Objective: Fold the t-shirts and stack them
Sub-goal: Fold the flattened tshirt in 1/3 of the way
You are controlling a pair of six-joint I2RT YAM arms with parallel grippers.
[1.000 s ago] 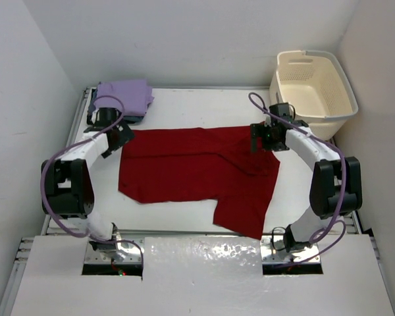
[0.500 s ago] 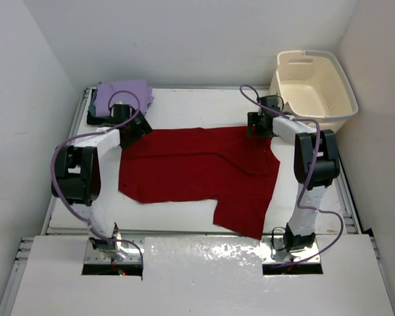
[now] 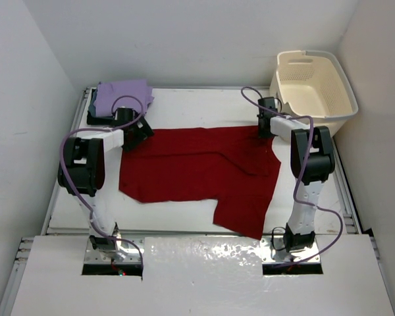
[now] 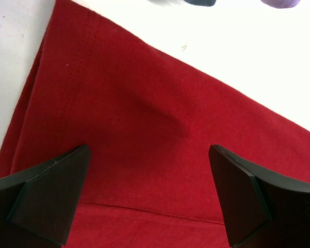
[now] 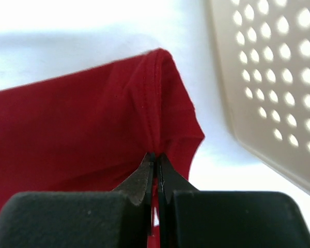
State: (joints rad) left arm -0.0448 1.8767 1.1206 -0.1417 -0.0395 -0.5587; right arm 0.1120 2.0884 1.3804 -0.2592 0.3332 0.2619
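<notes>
The red t-shirt (image 3: 197,171) lies spread across the middle of the table, its lower right part folded toward the near edge. My left gripper (image 3: 139,135) hovers open over the shirt's far left corner; the left wrist view shows red cloth (image 4: 144,119) between its wide-apart fingers (image 4: 46,196), with nothing gripped. My right gripper (image 3: 264,128) is at the far right corner. In the right wrist view it (image 5: 156,160) is shut on a pinched fold of the red hem (image 5: 155,93). A folded lavender t-shirt (image 3: 122,97) rests on darker folded cloth (image 3: 95,118) at the back left.
The cream laundry basket (image 3: 316,85) stands at the back right, close beside my right gripper; its perforated wall (image 5: 268,77) fills the right side of the right wrist view. White walls enclose the table on three sides.
Both arms have reached farther back to the shirt's far corners. The right gripper has gone from open to shut on the red hem. The left gripper has stayed open.
</notes>
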